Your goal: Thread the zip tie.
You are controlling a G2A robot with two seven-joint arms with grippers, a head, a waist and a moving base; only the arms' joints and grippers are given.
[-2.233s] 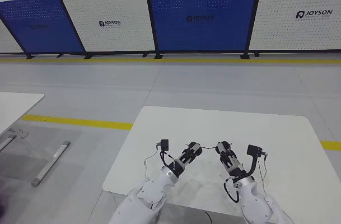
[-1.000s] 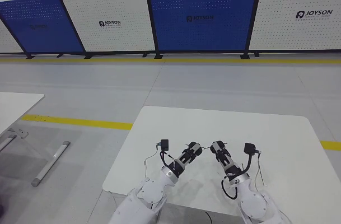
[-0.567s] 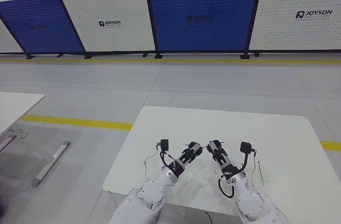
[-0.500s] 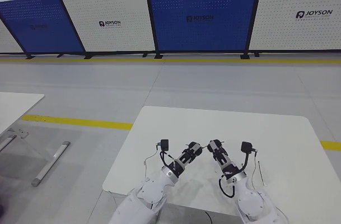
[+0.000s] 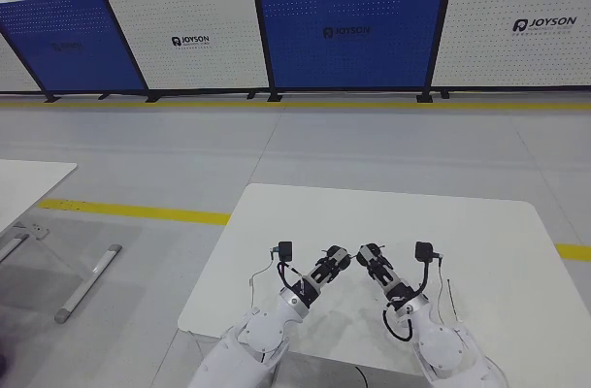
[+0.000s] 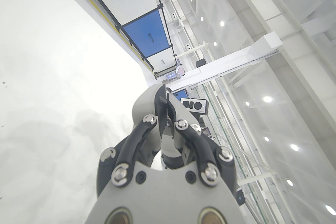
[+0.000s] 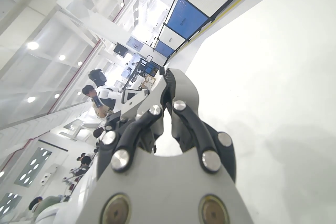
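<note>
Clamping the thin black zip tie (image 6: 167, 110), left fingers (image 6: 147, 107) and right fingers (image 7: 183, 88) nearly meet before logo-printed panels (image 5: 351, 39).

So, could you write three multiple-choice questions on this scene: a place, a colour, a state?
1. Where are the left gripper and right gripper? A) above the table, close together B) above the floor C) far apart at table corners
2. What colour is the table? A) blue B) white C) yellow
3. How is the left gripper? A) wide open B) around a cup C) shut on the zip tie
1 A, they nearly meet over it; 2 B, its top is white; 3 C, it pinches the black strip.
</note>
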